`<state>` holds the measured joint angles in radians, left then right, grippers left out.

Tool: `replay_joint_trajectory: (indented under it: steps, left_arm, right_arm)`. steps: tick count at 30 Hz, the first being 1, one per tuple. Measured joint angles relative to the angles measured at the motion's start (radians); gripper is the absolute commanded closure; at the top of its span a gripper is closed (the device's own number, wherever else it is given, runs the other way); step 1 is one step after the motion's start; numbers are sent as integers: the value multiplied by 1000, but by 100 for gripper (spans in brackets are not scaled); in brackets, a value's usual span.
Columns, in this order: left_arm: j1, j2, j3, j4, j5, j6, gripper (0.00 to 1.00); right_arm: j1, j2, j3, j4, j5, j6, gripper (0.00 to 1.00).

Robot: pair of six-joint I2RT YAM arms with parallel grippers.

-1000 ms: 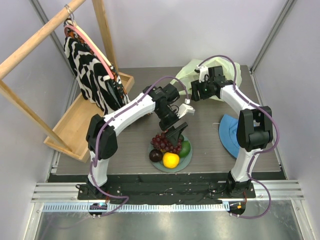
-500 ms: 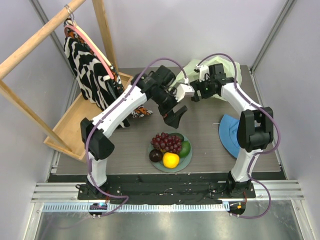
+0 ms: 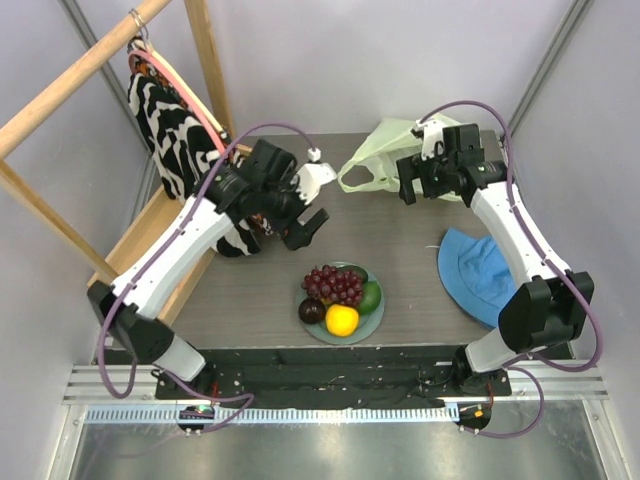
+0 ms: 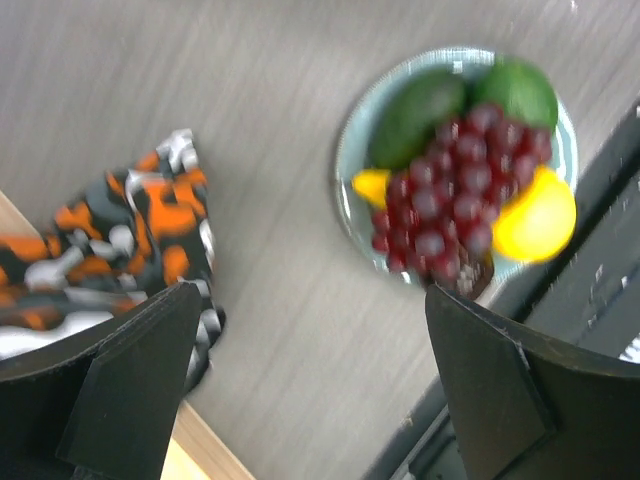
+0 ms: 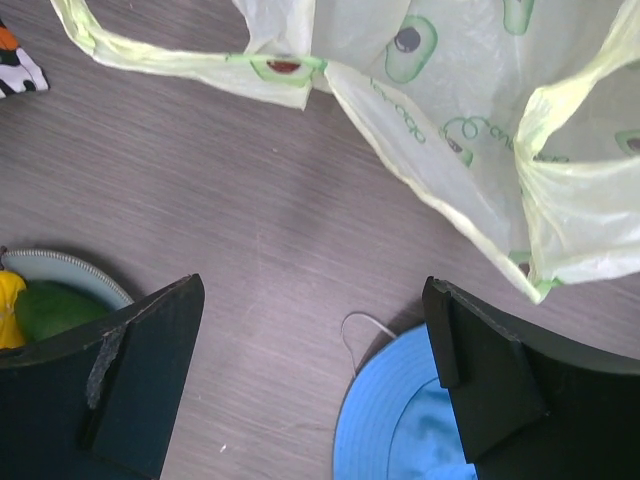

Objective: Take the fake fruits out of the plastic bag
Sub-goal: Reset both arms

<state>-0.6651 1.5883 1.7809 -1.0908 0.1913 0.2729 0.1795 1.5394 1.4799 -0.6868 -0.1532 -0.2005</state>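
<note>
We list plastic fruits (image 3: 335, 287) on a pale round plate (image 3: 368, 327), crinkly yellow-green plastic bag (image 3: 375, 152) apart, both jaws wide, empty.

Left end effector (image 3: 308, 228) away from plate (image 3: 371, 324)

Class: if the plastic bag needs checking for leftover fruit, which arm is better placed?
Right, probably: the right pincer hangs open beside the plastic bag; the left pincer is farther off.
</note>
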Motion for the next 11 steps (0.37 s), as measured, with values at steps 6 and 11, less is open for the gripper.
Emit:
replay_joint_trajectory:
  steps: [6, 11]
  left_arm:
    - [156, -163, -288, 18, 39, -3, 0]
    - [220, -218, -494, 26, 32, -4, 0]
  right_arm:
    - [0, -32, -106, -18, 13, 9, 0]
    - [0, -34, -189, -51, -30, 4, 0]
